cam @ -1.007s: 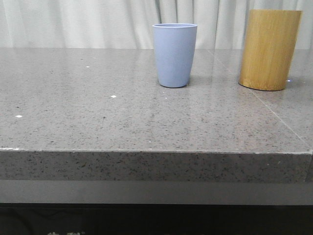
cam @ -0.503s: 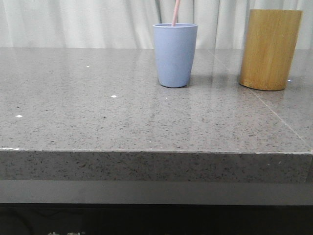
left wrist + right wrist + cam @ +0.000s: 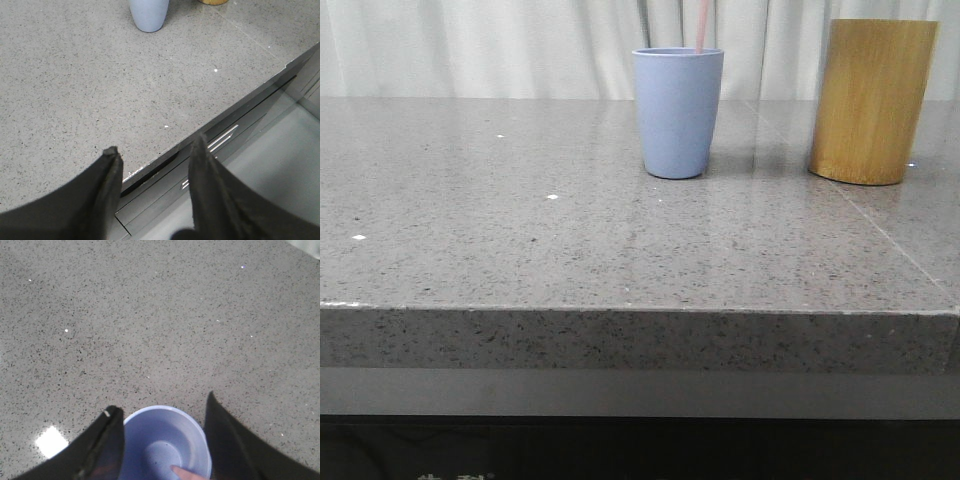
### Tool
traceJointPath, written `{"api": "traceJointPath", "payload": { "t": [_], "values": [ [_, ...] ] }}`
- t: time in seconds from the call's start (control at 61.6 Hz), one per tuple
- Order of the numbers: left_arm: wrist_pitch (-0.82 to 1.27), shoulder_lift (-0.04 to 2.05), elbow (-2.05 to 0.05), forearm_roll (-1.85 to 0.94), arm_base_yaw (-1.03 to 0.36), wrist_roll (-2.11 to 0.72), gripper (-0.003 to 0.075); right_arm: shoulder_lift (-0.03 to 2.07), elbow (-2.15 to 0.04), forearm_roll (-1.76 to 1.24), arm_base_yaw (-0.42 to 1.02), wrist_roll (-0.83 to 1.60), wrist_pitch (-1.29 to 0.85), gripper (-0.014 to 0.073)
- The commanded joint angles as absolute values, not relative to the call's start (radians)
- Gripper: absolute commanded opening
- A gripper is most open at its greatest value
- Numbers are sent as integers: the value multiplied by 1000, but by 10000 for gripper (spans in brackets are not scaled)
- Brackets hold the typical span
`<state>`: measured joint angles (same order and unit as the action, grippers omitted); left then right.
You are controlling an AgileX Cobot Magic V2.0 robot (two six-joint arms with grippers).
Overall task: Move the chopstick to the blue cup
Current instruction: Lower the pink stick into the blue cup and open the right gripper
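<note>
The blue cup (image 3: 677, 112) stands upright at the middle back of the table. One pale pink chopstick (image 3: 701, 25) rises out of it near the right side of its rim and runs out of the top of the front view. In the right wrist view I look down into the cup (image 3: 150, 440) and see the chopstick's lower end (image 3: 184, 473) resting on its bottom. My right gripper (image 3: 161, 403) is open above the cup, one finger on each side of the rim. My left gripper (image 3: 155, 145) is open and empty over the table's front edge, far from the cup (image 3: 148, 15).
A taller yellow-brown bamboo cylinder (image 3: 871, 100) stands to the right of the blue cup; a sliver of it also shows in the left wrist view (image 3: 215, 1). The grey speckled table (image 3: 520, 240) ends in a front edge (image 3: 235, 107) with a drop below.
One second ago the cup showed no chopstick. Half a second ago a chopstick stood near the middle of the rim; now it stands toward the right.
</note>
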<state>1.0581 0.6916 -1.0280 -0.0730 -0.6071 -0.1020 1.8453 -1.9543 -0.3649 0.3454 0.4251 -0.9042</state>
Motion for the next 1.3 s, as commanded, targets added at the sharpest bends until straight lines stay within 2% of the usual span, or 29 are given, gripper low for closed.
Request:
{"api": "traceJointPath", "payload": {
  "t": [0.0, 0.357, 0.568, 0.731, 0.99, 1.283],
  "values": [
    [987, 692, -1052, -81, -614, -93, 312, 1763, -1984, -374, 341, 431, -841, 436],
    [987, 692, -1052, -81, -614, -93, 312, 1595, -2028, -238, 341, 342, -932, 436],
    [986, 692, -1052, -80, -614, -93, 312, 1441, -2000, -83, 341, 112, -1135, 436],
    [984, 692, -1052, -80, -614, -93, 312, 1287, -1814, 29, 340, 9, -1137, 436],
    [984, 692, -1049, -80, -614, -93, 312, 998, -1367, 62, 338, -83, -954, 436],
    [984, 692, -1049, -80, -614, -93, 312, 731, -1010, 73, 338, -86, -820, 436]
  ]
}}
